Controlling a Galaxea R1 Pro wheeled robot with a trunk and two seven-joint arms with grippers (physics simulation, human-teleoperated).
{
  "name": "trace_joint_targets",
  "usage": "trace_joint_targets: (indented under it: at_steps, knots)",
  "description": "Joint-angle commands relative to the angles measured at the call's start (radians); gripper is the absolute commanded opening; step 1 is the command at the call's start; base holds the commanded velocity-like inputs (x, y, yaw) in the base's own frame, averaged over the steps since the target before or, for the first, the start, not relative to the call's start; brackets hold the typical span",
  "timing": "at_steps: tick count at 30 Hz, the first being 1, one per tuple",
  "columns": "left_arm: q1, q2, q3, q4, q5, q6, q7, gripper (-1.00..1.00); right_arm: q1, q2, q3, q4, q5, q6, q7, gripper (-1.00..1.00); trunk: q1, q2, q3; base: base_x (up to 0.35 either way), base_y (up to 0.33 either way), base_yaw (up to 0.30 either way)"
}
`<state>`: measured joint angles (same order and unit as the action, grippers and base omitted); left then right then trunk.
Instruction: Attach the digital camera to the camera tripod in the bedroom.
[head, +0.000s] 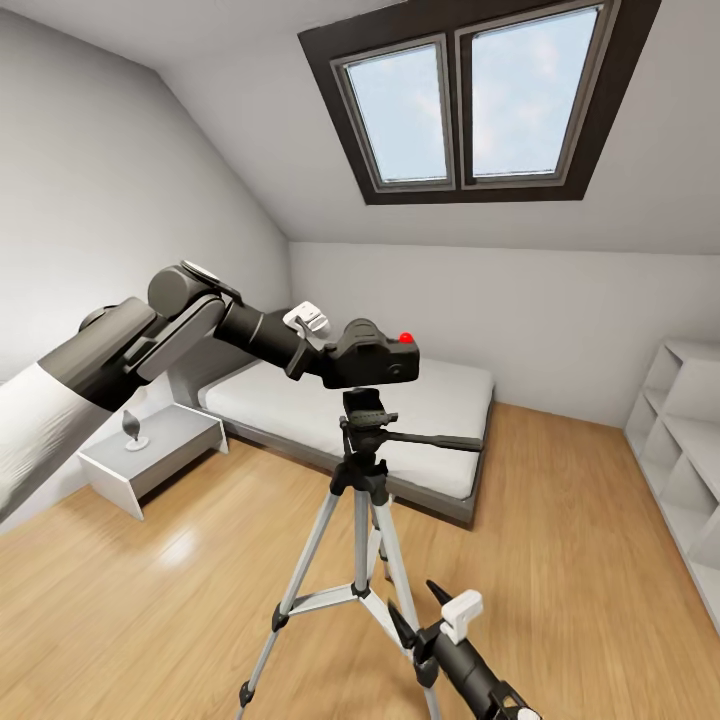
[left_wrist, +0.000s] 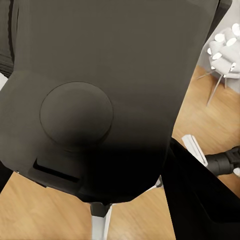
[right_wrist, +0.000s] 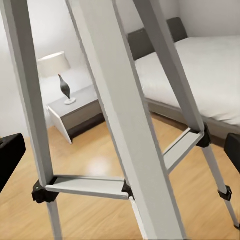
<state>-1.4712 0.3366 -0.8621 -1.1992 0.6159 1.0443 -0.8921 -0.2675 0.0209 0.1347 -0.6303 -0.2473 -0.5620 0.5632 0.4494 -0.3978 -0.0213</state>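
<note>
Black, boxy digital camera (head: 377, 360) with a red top button: gripped in your left gripper (head: 335, 362), poised just above the black head of the silver-legged camera tripod (head: 362, 440). Lower it squarely, base level, centred on the mount plate; release only once seated. Right gripper (head: 420, 610): low beside the tripod legs, fingers spread, holding nothing. Obscured: the gap between camera base and plate; the left wrist view is crowded by the camera body, fingertips hidden.
</note>
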Motion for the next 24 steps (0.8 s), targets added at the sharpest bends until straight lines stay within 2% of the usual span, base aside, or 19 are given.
trace_joint_targets:
  at_steps: [1, 9, 17, 24]
  knots:
    - [-0.002, 0.001, -0.002, 0.0, 0.0, 0.003, -0.004, -1.0, -0.008, 0.0, 0.002, 0.001, -0.008, 0.009, 0.001, 1.0, 0.001, -0.002, -0.002, 0.0, 0.0, 0.0]
    - [-0.003, 0.0, -0.002, 0.0, 0.0, 0.003, -0.004, -1.0, -0.044, 0.002, 0.003, 0.003, 0.028, 0.072, -0.062, 1.0, 0.001, -0.002, -0.002, 0.0, 0.0, 0.0]
    - [-0.002, 0.001, -0.002, 0.0, 0.0, 0.003, -0.004, -1.0, -0.071, 0.009, 0.005, 0.004, 0.097, 0.106, -0.089, 1.0, 0.001, -0.002, -0.002, 0.0, 0.0, 0.0]
    - [-0.002, 0.0, -0.002, 0.0, 0.0, 0.003, -0.004, -1.0, -0.095, 0.021, 0.005, 0.005, 0.156, 0.122, -0.154, 1.0, 0.001, -0.002, -0.002, 0.0, 0.0, 0.0]
